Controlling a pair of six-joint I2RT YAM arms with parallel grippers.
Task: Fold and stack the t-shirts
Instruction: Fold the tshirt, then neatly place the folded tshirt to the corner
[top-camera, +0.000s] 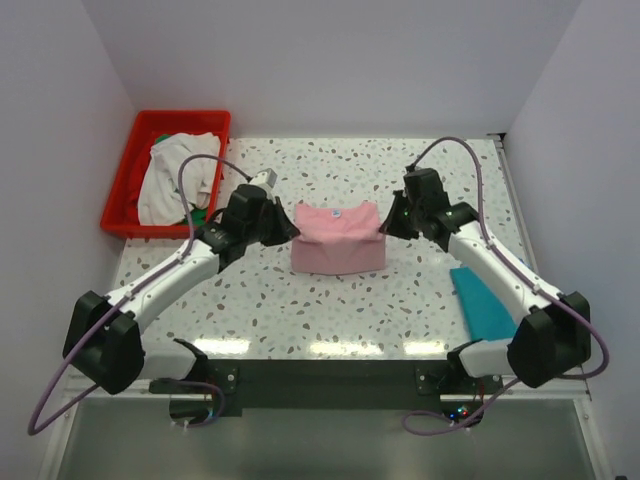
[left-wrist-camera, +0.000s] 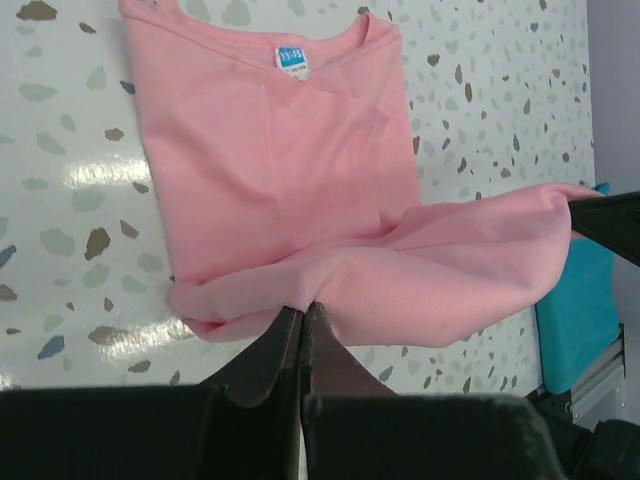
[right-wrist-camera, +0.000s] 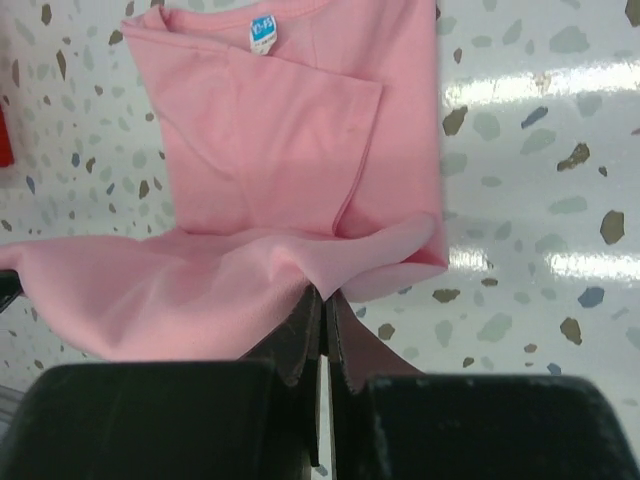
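The light pink t-shirt (top-camera: 338, 240) lies partly folded mid-table, its blue neck label (right-wrist-camera: 262, 32) toward the far side. My left gripper (top-camera: 293, 230) is shut on the shirt's lifted near edge at its left end (left-wrist-camera: 302, 308). My right gripper (top-camera: 385, 225) is shut on the same edge at its right end (right-wrist-camera: 324, 295). The cloth between them hangs as a raised fold over the flat part (left-wrist-camera: 270, 150). A folded teal t-shirt (top-camera: 485, 300) rests at the right, beside the right arm.
A red plastic crate (top-camera: 125, 180) stands at the back left, holding an off-white t-shirt (top-camera: 178, 175) and a bit of green cloth (top-camera: 200, 215). White walls close in the table on three sides.
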